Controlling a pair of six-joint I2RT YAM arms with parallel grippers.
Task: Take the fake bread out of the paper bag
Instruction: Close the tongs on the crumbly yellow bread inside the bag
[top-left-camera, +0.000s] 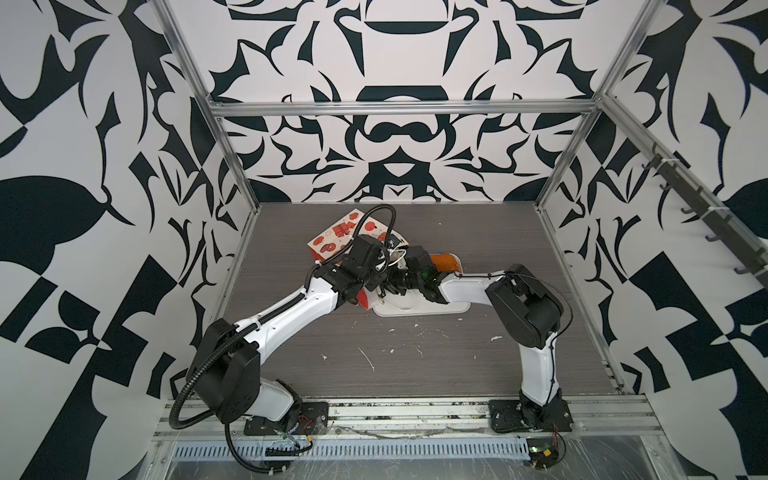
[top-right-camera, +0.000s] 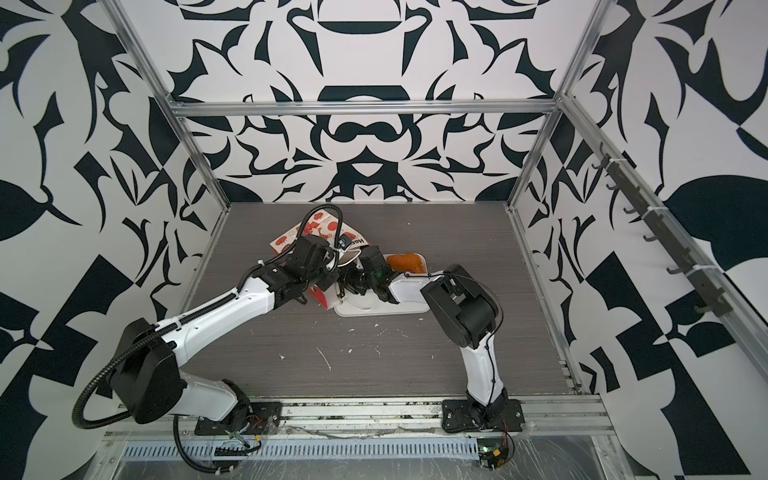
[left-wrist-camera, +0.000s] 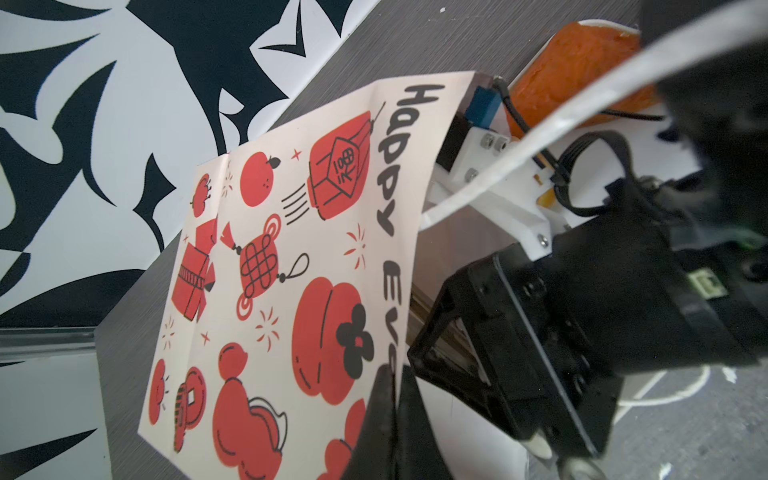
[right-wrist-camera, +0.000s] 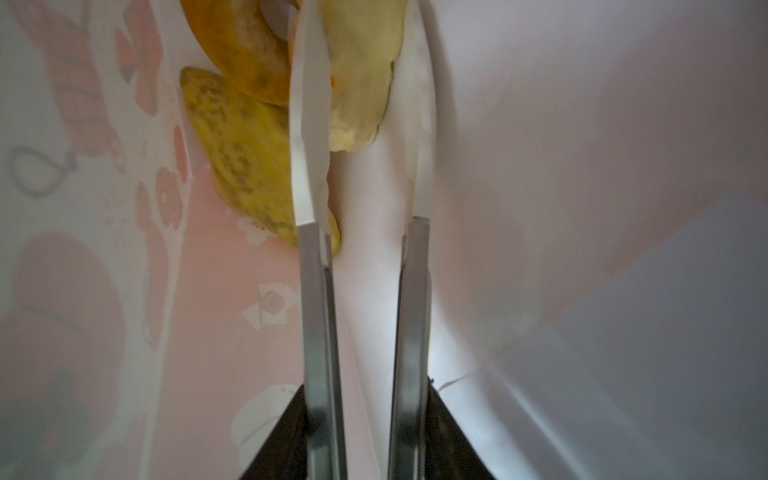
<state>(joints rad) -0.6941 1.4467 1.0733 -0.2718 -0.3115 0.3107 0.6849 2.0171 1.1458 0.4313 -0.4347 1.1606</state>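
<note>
**Entry: right gripper inside bag, hazards on withdrawal**

1. Between the jaws: the right gripper (right-wrist-camera: 360, 50) is deep inside the paper bag (left-wrist-camera: 291, 270), its fingers still part open on either side of a pale yellow croissant (right-wrist-camera: 361, 95). I expect the hold to be shallow, so a quick pull could let the croissant slip back.
2. Just beside one finger: the ring doughnut (right-wrist-camera: 245, 54) and a speckled croissant (right-wrist-camera: 237, 158) are stacked against it. They may be dragged along and tumble out uncontrolled.
3. Beside the other finger: the bag's inner wall (right-wrist-camera: 582, 166) is close. A skewed exit could snag or crease the paper.
4. At the bag mouth: the left gripper (left-wrist-camera: 388, 399) is pressed together on the paper rim. If the right arm tugs the bag, I expect that thin pinch to slide off.
5. Across the right wrist: the string handle (left-wrist-camera: 540, 137) could catch there.
6. Beyond the mouth: the orange-brown piece (top-left-camera: 444, 262) lies on the white tray (top-left-camera: 440, 308), out of the bag.
</note>
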